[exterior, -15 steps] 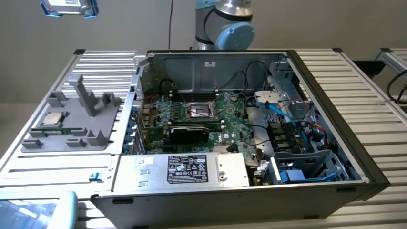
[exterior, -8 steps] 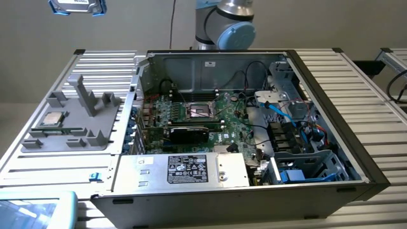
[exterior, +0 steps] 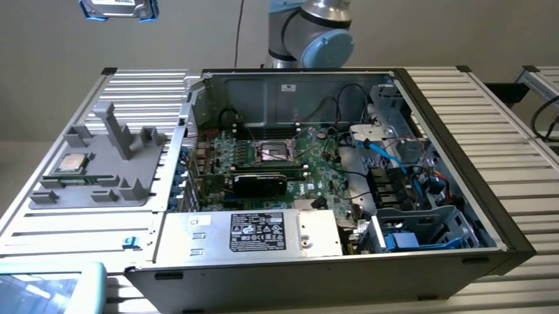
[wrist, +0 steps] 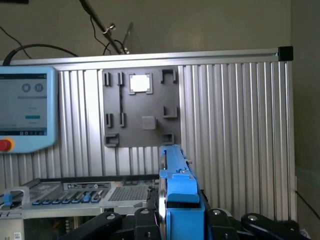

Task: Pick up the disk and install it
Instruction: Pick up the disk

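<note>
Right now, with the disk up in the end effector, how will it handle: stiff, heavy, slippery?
The disk is probably rigid: it looks like a flat metal body. It is likely dense for its size, being metal. Its blue plastic bracket looks smooth where the end effector holds it, so it might slip or twist under a jolt.

Plain matt beige wall (exterior: 175, 39) behind the bench (exterior: 498, 131), under soft, even light. The bench top is built of ribbed aluminium slats running in parallel, edged by a profile frame with black corner caps (exterior: 463, 69). A thin dark cable (exterior: 237, 33) hangs straight down the wall. At the exterior view's right, a second bench (exterior: 543, 77) of like build stands just beside the first, with a narrow dark gap between them.
</note>
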Motion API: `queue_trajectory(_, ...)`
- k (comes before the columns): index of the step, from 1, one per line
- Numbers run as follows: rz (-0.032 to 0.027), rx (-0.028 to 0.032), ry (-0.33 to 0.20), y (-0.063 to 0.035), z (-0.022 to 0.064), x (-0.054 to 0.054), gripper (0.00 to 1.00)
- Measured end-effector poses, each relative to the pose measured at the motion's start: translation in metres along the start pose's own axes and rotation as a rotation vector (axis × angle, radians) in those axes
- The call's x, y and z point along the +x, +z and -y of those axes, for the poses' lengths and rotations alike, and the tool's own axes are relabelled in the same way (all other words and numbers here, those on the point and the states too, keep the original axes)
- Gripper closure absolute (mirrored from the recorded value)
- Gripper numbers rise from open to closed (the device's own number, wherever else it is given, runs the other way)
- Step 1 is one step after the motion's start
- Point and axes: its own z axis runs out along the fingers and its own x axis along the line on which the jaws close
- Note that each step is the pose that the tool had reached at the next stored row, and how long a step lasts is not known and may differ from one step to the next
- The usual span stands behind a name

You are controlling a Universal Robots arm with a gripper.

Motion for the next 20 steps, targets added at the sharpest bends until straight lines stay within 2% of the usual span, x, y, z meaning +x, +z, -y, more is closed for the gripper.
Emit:
queue_trajectory(4,0.0010,-0.0001,0.000,-0.0007,0.0094,0.006,0.63)
queue_trajectory(9,0.0029,-0.0002,0.000,-0.0007,0.0162,0.018,0.63)
queue_trajectory(11,0.0052,-0.0004,0.000,-0.0007,0.0184,0.023,0.63)
queue_trajectory(14,0.0119,-0.0008,0.000,-0.0006,0.0224,0.029,0.63)
queue_trajectory(20,0.0140,-0.0017,0.000,-0.0005,0.0348,0.045,0.63)
